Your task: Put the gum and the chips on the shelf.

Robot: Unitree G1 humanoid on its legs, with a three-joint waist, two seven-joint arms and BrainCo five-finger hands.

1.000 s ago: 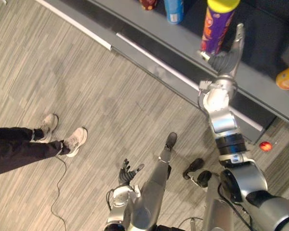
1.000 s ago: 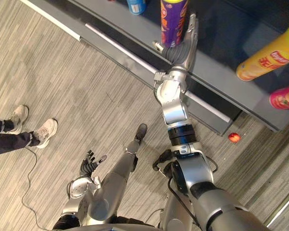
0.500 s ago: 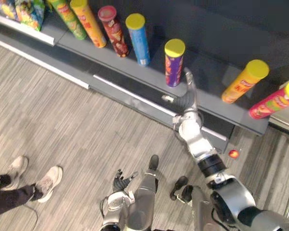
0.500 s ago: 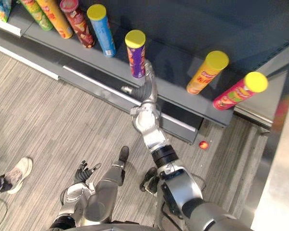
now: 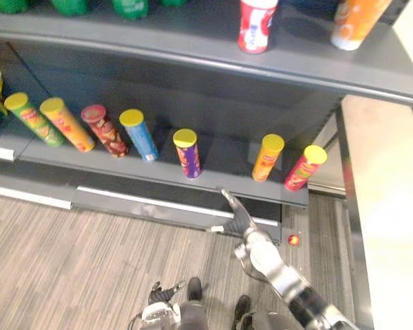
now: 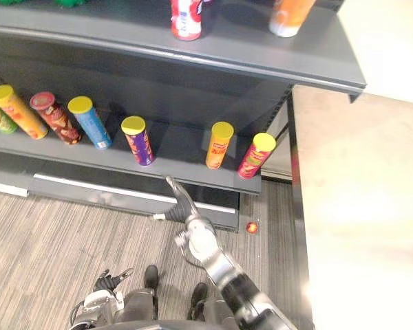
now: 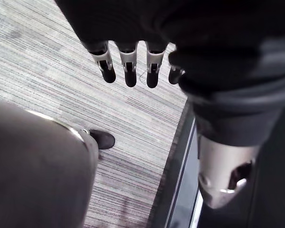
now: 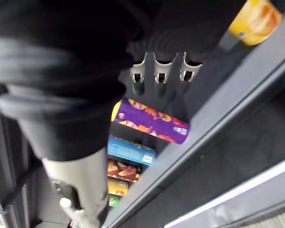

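Observation:
A purple chips can [image 5: 187, 152] with a yellow lid stands upright on the lower grey shelf [image 5: 220, 180], between a blue can [image 5: 139, 135] and an orange can [image 5: 267, 157]. My right hand [image 5: 238, 212] hangs in front of the shelf's edge, below and to the right of the purple can, apart from it. Its fingers [image 8: 157, 71] are straight and hold nothing; the purple can [image 8: 152, 121] lies past them. My left hand [image 6: 110, 280] is low over the floor, with straight fingers [image 7: 129, 71] and nothing in it.
More cans line the lower shelf: green [image 5: 26, 118], orange [image 5: 66, 124] and red [image 5: 103, 130] to the left, pink [image 5: 304, 167] at the right end. A red-white can [image 5: 256, 24] and an orange container [image 5: 354, 19] stand on the upper shelf. A small red thing [image 5: 293, 240] lies on the floor.
The camera has tilted up, so the shelves fill the view and the person's shoes are out of it. My right hand has drawn back from beside the purple can to below the shelf edge.

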